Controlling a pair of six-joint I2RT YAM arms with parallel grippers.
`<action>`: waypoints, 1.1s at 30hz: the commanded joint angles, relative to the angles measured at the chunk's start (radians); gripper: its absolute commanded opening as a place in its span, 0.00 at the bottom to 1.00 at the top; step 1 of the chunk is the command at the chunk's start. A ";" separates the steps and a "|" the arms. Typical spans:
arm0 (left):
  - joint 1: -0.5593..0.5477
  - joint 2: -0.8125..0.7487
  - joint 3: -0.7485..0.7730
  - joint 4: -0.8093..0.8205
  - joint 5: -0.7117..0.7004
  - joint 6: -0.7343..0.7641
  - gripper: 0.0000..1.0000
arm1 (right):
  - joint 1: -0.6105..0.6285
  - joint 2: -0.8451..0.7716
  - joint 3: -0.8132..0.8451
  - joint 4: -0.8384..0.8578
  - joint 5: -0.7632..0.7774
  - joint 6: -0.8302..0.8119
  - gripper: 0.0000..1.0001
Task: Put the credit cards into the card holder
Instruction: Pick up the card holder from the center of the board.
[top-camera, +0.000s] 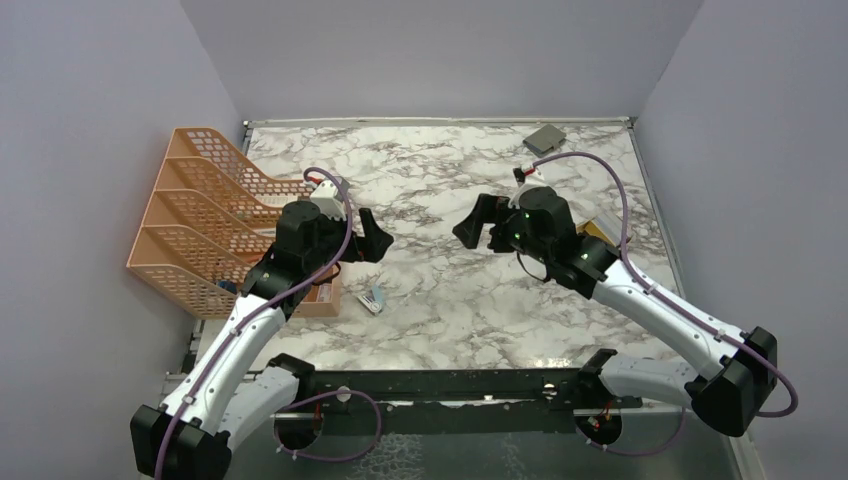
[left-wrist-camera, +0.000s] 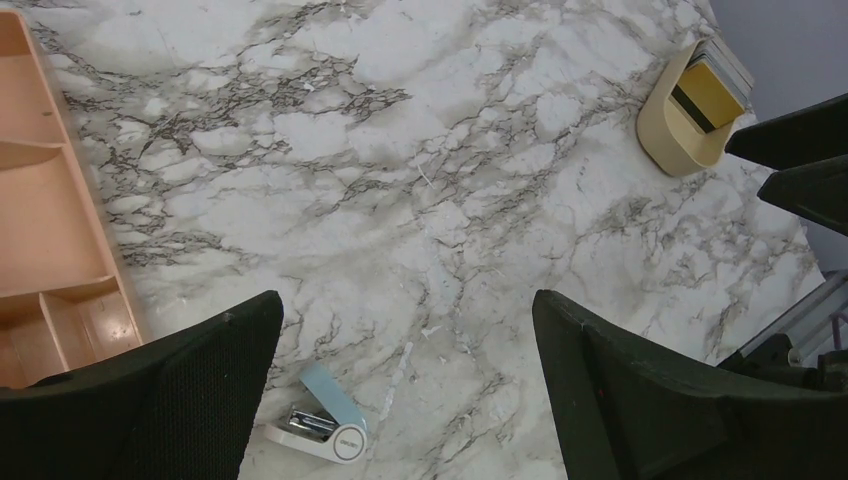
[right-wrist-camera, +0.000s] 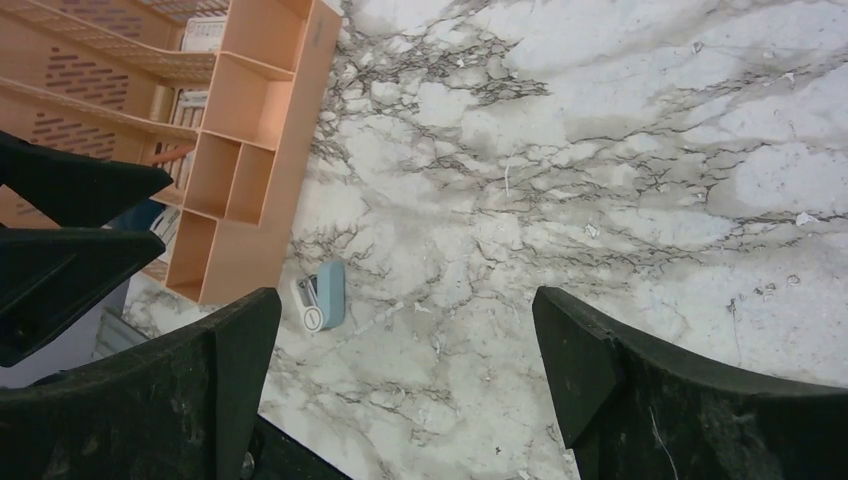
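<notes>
I see my left gripper (left-wrist-camera: 405, 320) and right gripper (right-wrist-camera: 405, 320) spread wide and empty, with two matte black fingers (left-wrist-camera: 150, 400) each. The tan-gold credit cards (left-wrist-camera: 710, 92) are stacked, count unclear, in one rounded tan tray (left-wrist-camera: 665, 135). One flat grey card holder (top-camera: 544, 139) lies at the far right of the marble table (top-camera: 450, 170).

Lab test booth: marble tabletop (top-camera: 450, 300) boxed by plain walls (top-camera: 440, 50).
</notes>
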 joint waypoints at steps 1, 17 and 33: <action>0.007 -0.001 -0.005 0.032 -0.022 0.019 0.99 | -0.009 0.001 -0.019 0.003 0.052 0.018 1.00; 0.007 -0.055 -0.014 -0.004 -0.199 -0.028 0.99 | -0.101 0.287 0.148 0.136 0.187 -0.071 0.99; 0.008 -0.074 -0.016 -0.008 -0.181 -0.017 0.98 | -0.565 0.822 0.527 0.198 -0.078 0.121 0.51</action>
